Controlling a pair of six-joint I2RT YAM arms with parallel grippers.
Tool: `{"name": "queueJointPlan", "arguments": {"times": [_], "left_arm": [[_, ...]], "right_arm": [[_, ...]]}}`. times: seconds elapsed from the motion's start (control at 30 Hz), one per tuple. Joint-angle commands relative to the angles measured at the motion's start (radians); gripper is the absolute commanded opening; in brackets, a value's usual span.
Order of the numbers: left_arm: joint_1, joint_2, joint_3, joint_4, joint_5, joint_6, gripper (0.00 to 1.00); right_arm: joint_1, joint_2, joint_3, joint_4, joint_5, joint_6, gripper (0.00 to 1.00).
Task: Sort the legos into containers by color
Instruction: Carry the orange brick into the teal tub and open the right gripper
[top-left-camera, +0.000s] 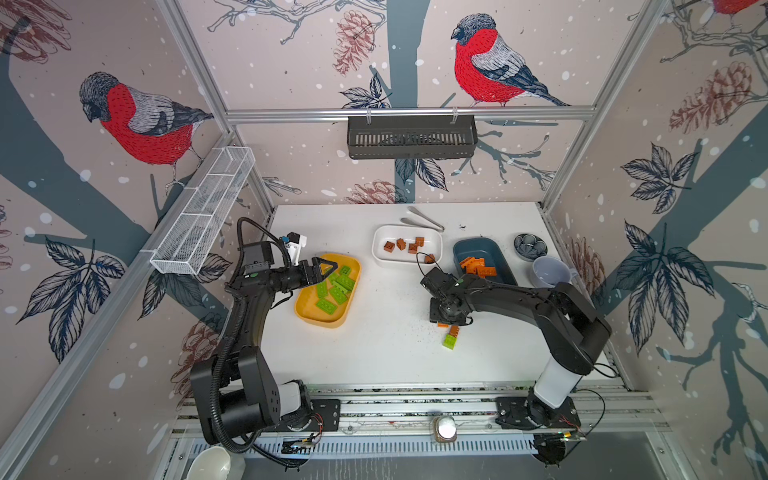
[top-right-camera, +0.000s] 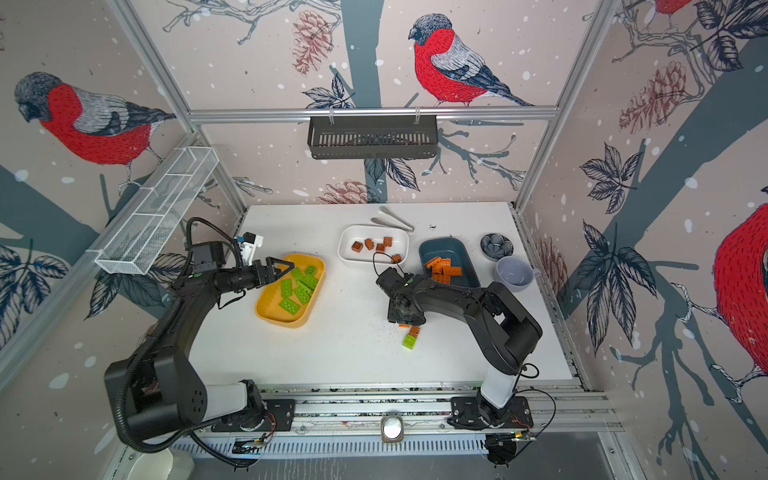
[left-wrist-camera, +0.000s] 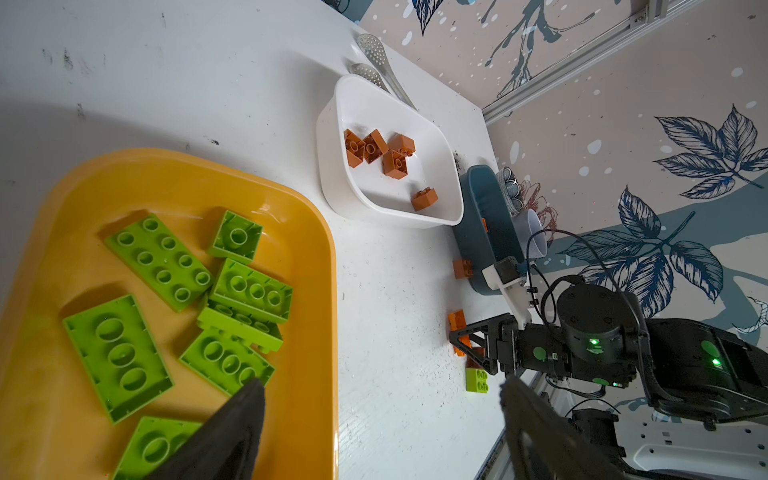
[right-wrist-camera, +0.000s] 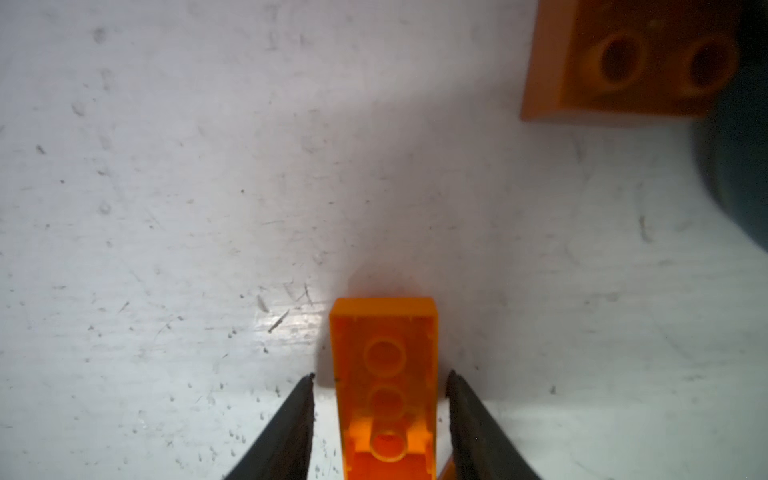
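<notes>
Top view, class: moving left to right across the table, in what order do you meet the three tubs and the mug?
mustard yellow tub → white tub → teal tub → grey mug

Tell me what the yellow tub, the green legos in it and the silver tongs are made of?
The yellow tub looks like smooth, glossy plastic: rounded moulded corners and a soft glare. The green legos look like hard plastic too, with crisp moulded studs and a slight sheen. The tongs seem to be metal: silvery, shiny, with small holes punched in their ends.
</notes>
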Motion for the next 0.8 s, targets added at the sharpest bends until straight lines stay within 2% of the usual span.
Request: {"name": "queueJointPlan", "arguments": {"times": [0.0, 0.3, 0.53, 0.67, 0.77], "left_arm": [[-0.003, -0.005, 0.002, 0.021, 0.016, 0.007, 0.88], [-0.004, -0.006, 0.001, 0.01, 0.017, 0.016, 0.88], [-0.008, -0.011, 0.012, 0.021, 0.024, -0.004, 0.88], [-0.016, -0.011, 0.018, 0.051, 0.04, -0.037, 0.88], [-0.027, -0.018, 0.003, 0.116, 0.06, -0.094, 0.88]], "right_arm": [[0.009, 0.012, 0.003, -0.015, 0.033, -0.01, 0.47], [-0.004, 0.0, 0.0, -0.023, 0.099, -0.058, 0.29], [-0.061, -0.095, 0.133, -0.129, 0.167, -0.181, 0.27], [-0.167, -0.154, 0.183, -0.167, 0.209, -0.279, 0.27], [-0.275, -0.169, 0.193, -0.16, 0.194, -0.351, 0.28]]}}
